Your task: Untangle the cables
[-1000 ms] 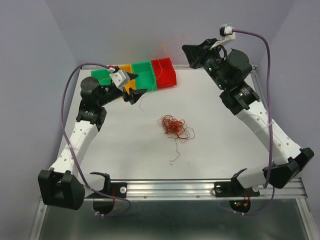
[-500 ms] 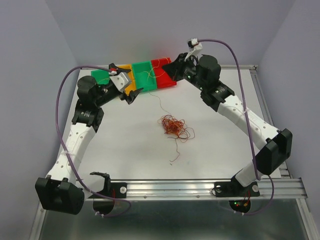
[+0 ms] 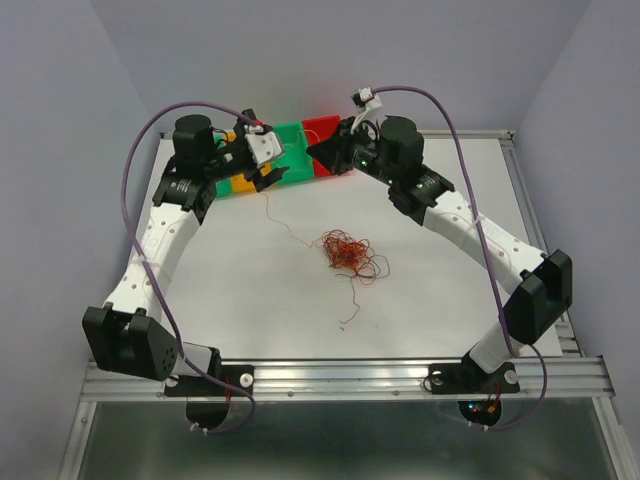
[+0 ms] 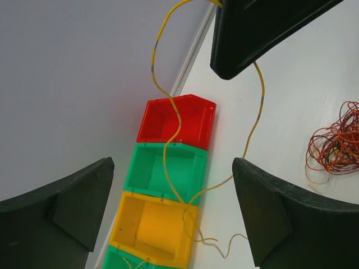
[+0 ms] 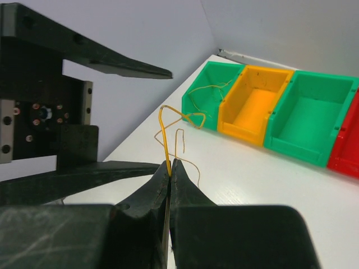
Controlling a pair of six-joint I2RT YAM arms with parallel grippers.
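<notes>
The cables are a fist-sized red-orange tangle (image 3: 346, 252) (image 4: 335, 147) in the middle of the white table. A single yellow strand (image 4: 168, 131) (image 5: 164, 131) is clamped in my right gripper (image 5: 171, 162) (image 3: 318, 150), which is shut above the red bin (image 3: 325, 130). The strand hangs in two runs across the red (image 4: 178, 120) and green (image 4: 165, 171) bins to the yellow bin's (image 4: 148, 224) rim. My left gripper (image 4: 173, 168) (image 3: 272, 160) hovers wide open over these bins and holds nothing. A thin strand end (image 3: 282, 218) trails on the table toward the tangle.
Several bins stand in a row against the back wall: green (image 5: 208, 89), orange (image 5: 255, 103), green (image 5: 308, 117), red (image 5: 348, 151). The end green bin has a thin wire in it. One loose strand (image 3: 350, 300) runs from the tangle toward the front edge.
My right gripper swung left to the red bin with the yellow strand. My left gripper opened wide and moved back over the bins, its arm straightening.
</notes>
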